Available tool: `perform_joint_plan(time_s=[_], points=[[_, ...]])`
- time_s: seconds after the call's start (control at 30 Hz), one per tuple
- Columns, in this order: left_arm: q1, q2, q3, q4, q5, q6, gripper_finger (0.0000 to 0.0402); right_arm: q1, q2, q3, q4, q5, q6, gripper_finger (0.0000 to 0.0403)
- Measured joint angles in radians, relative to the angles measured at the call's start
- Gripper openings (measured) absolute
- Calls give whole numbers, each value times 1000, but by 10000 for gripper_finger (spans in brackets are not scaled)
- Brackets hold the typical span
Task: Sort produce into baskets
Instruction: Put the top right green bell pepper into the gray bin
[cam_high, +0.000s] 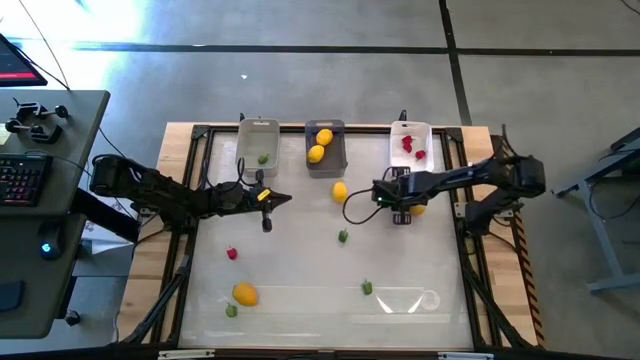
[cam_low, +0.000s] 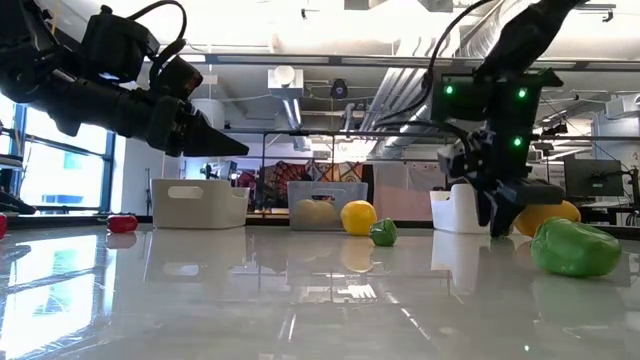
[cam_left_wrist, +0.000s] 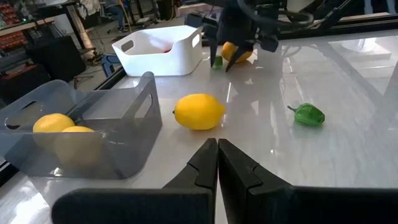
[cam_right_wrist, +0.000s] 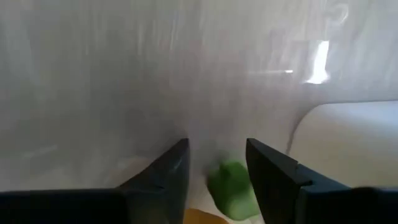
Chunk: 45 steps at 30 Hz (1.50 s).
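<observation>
The right gripper (cam_high: 401, 213) is down at the table (cam_high: 300, 270) just in front of the white basket (cam_high: 411, 145), its fingers (cam_right_wrist: 168, 171) parted around a small green piece (cam_right_wrist: 231, 182) that sits between them; whether they press on it cannot be told. An orange fruit (cam_left_wrist: 237, 52) lies right beside that piece, under the gripper. The left gripper (cam_high: 268, 200) hangs above the table near the clear basket (cam_high: 258, 142), its fingers (cam_left_wrist: 239, 168) clenched together on nothing. Three baskets stand in a row along the far edge: the clear one holds a green bit (cam_high: 263, 158), the dark grey basket (cam_high: 325, 148) in the middle holds two lemons (cam_high: 321, 144), and the white one holds red berries (cam_high: 412, 146). Loose produce is spread over the table — a lemon (cam_high: 340, 191) just in front of the grey basket, a green pepper (cam_high: 343, 236) near the middle, a red berry (cam_high: 232, 254) toward the left side, another green pepper (cam_high: 367, 288) near the front edge, and an orange fruit (cam_high: 245, 294) with a green bit (cam_high: 231, 311) just beside it at the front left. In the low view the front pepper looms large at the right, and the lemon and the middle pepper sit close together farther back.
</observation>
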Motion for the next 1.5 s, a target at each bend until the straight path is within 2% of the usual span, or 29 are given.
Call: perform_joint_plan(time_s=[0.37, 0.6, 0.73, 0.83, 0.93, 1.03, 1.27, 1.5], points=[[0, 0, 0, -1, 0, 0, 0, 2, 23, 3, 5, -8, -18, 7], [0, 0, 0, -2, 0, 0, 0, 52, 19, 123, -90, 2, 108, 6], [0, 0, 0, -4, 0, 0, 0, 80, 7, 185, -188, -2, 313, 3], [0, 0, 0, -8, 0, 0, 0, 105, 0, 184, -234, 28, 487, 8], [0, 0, 0, -11, 0, 0, 0, 123, -1, 168, -242, 71, 567, 16], [0, 0, 0, -14, 0, -8, 0, 126, -1, 159, -242, 72, 514, 34], [0, 0, 0, -14, 0, -8, 0, 134, -2, 103, -226, 68, 126, 88], [0, 0, 0, -13, 0, -7, 0, 125, -2, 40, -158, 70, 23, 97]])
